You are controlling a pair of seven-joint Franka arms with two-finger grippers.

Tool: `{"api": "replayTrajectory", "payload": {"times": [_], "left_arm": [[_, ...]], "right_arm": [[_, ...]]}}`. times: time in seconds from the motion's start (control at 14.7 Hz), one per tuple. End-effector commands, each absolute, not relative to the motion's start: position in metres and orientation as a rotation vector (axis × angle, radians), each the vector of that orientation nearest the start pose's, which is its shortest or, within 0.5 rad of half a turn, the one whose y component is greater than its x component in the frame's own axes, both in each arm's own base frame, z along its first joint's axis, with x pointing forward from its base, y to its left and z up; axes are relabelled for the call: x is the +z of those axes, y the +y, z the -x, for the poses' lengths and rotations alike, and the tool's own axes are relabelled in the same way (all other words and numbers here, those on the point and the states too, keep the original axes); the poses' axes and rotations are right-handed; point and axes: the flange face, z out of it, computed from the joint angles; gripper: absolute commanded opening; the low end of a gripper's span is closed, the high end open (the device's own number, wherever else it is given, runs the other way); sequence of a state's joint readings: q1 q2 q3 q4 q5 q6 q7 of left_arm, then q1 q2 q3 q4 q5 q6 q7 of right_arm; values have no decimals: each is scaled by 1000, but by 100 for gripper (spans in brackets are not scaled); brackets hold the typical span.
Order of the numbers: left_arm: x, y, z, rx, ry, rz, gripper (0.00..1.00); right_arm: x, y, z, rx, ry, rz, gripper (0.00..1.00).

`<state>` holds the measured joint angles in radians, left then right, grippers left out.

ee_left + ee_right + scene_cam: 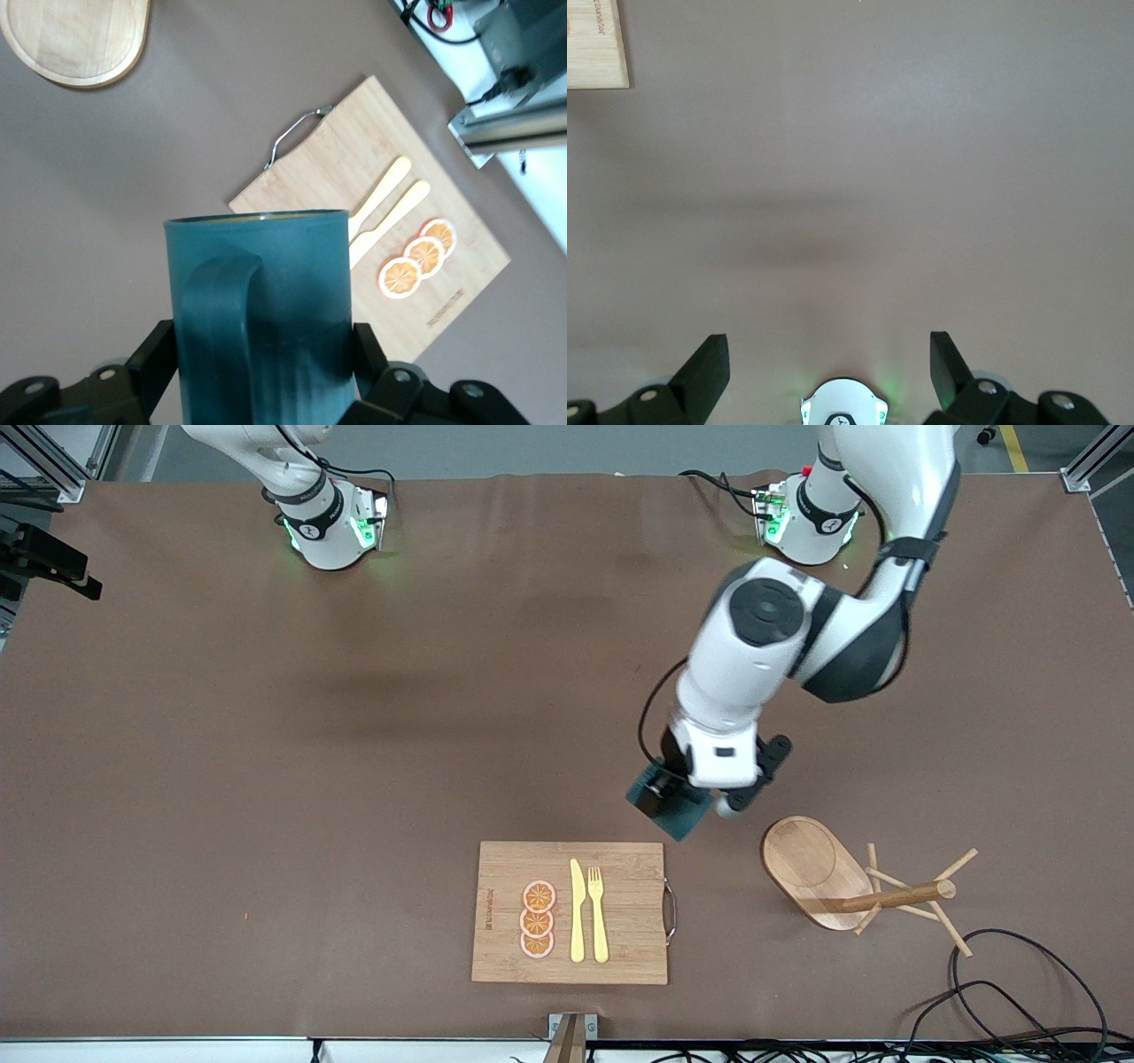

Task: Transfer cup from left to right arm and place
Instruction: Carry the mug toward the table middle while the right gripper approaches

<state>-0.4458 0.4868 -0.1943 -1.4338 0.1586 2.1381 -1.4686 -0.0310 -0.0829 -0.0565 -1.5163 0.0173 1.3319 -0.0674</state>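
The dark teal cup [678, 815] is clamped in my left gripper [709, 793], which holds it in the air over the brown table, between the cutting board and the wooden rack. In the left wrist view the cup [266, 301] fills the space between the black fingers [155, 350], handle toward the camera, and the left gripper [261, 345] is shut on its sides. The cup's inside is hidden. My right gripper [828, 347] is open and empty, high over its own arm's base [843, 403]; it is at the left edge of the front view.
A wooden cutting board [620, 868] with a yellow knife [577, 911], a fork [598, 912] and orange slices [538, 919] lies near the front camera. A wooden mug rack [815, 864] stands toward the left arm's end. Black cables [1019, 992] lie at that corner.
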Motion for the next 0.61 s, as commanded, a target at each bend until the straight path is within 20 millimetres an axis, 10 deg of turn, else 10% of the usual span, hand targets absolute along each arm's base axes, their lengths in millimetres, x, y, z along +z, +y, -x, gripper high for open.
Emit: {"api": "replayTrajectory", "payload": {"times": [0.0, 0.54], "left_arm": [[424, -440, -567, -354, -1166, 3006, 62], [334, -547, -474, -695, -908, 2871, 60]], "right_arm": [[668, -48, -508, 146, 25, 3113, 100], [637, -67, -536, 139, 73, 3121, 100]]}}
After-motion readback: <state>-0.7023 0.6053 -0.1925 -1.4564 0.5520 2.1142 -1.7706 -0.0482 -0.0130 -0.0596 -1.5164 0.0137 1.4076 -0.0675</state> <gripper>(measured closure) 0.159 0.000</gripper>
